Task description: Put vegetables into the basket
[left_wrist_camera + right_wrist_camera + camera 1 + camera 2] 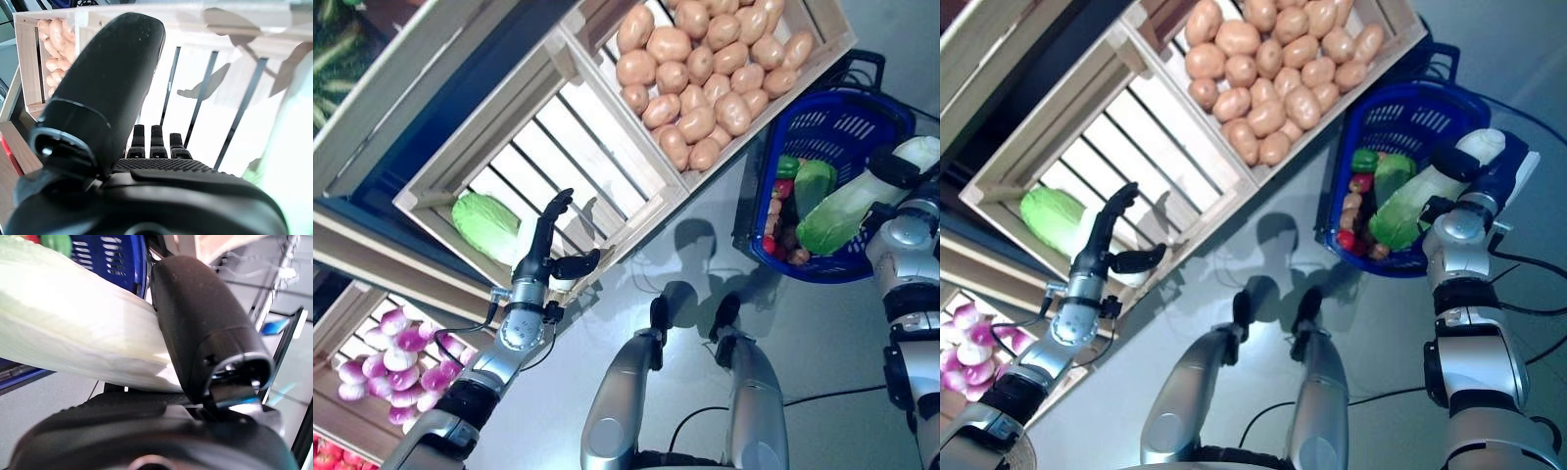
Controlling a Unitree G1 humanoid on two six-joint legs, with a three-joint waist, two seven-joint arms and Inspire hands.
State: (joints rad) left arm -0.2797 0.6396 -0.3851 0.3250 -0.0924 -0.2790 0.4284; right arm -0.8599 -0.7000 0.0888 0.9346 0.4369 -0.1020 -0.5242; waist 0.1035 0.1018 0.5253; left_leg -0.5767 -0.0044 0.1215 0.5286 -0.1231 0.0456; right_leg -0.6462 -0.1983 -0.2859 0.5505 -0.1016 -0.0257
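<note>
Right hand (pixel 1477 168), right of frame, is clamped on a long cabbage (pixel 1408 202), its leafy end hanging over the blue basket (pixel 1400 127), which holds peppers and other vegetables. Left hand (pixel 548 253), lower left, has straight fingers, thumb spread, at the slatted crate (pixel 570 132); a second cabbage (pixel 485 225) lies just beside it. Potatoes (pixel 705 69) fill the top-centre crate.

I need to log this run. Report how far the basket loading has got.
Done: the blue basket already holds several vegetables. In hand: the right hand grips a napa cabbage over the basket, not yet released. Left: another cabbage lies in the slatted crate, with the open left hand beside it; potatoes fill the next crate.
</note>
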